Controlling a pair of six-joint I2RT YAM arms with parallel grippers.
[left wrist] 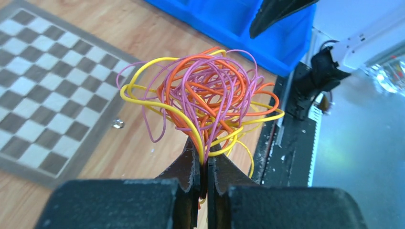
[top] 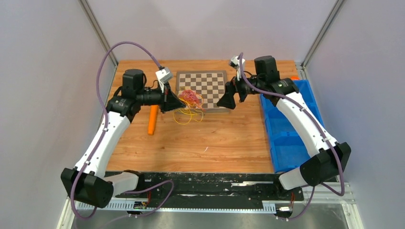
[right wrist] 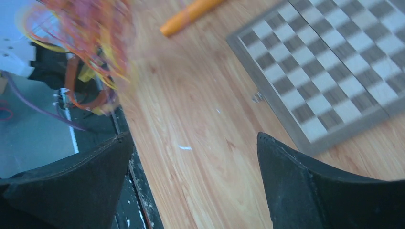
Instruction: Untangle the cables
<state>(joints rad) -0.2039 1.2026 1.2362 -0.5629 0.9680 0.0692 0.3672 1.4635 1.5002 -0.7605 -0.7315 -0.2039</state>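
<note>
Left gripper (left wrist: 204, 157) clamps a few strands under the cables (left wrist: 210, 90), a tangled ball held over the counter (top: 215, 143) beside the chessboard (top: 210, 86). Right gripper (right wrist: 193, 138), spread wide, should take one loose outer loop and pull slowly.

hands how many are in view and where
2. The left hand, at the chessboard's left edge, is shut on the cables. The right hand, at its right edge, is open and empty. Neither is hidden.
</note>
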